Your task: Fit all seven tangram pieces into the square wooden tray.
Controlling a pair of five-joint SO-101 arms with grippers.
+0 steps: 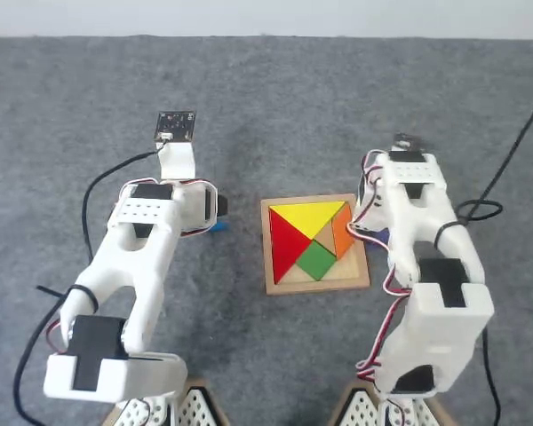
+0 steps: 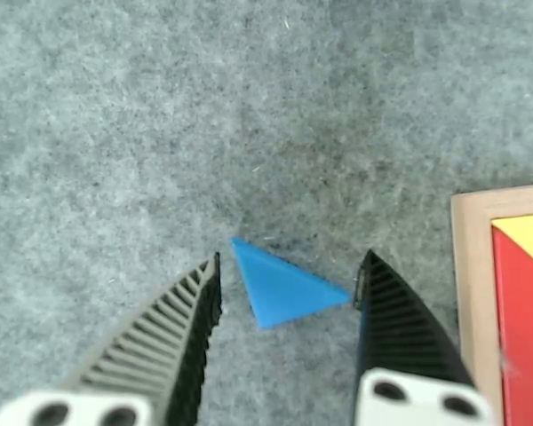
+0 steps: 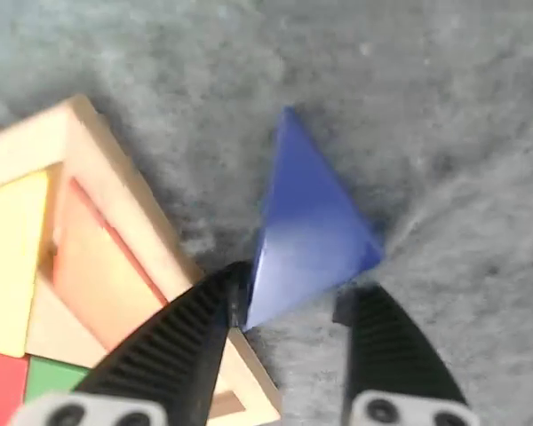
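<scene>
High view has the square wooden tray [image 1: 273, 286] lying on the grey felt tabletop [image 1: 266, 106] between the two white arms. Four pieces sit in it. A yellow triangle [image 1: 311, 217] lies along the far side and a red triangle [image 1: 284, 244] along the side nearer the left arm. A green square [image 1: 317, 260] sits in the middle towards the near edge, and an orange piece [image 1: 342, 235] sits on the right arm's side. Bare wood shows along the near edge and in the near corner by the right arm.

From the left wrist view, the left claw [image 2: 291, 258] is spread open and hangs low over a light blue triangle [image 2: 284, 288] that lies flat on the felt. The triangle sits between the two black ribbed fingers [image 2: 191, 306], one corner reaching up to the finger nearer the tray. It lies near the tray's outer rim but apart from it.

Over on the other side, the right claw [image 3: 293, 288] is also open, set around the near corner of a dark blue triangle [image 3: 311, 222]. One finger touches that corner and the other stands just beside the edge. This triangle lies outside the tray, right against its rim, and looks tilted.
</scene>
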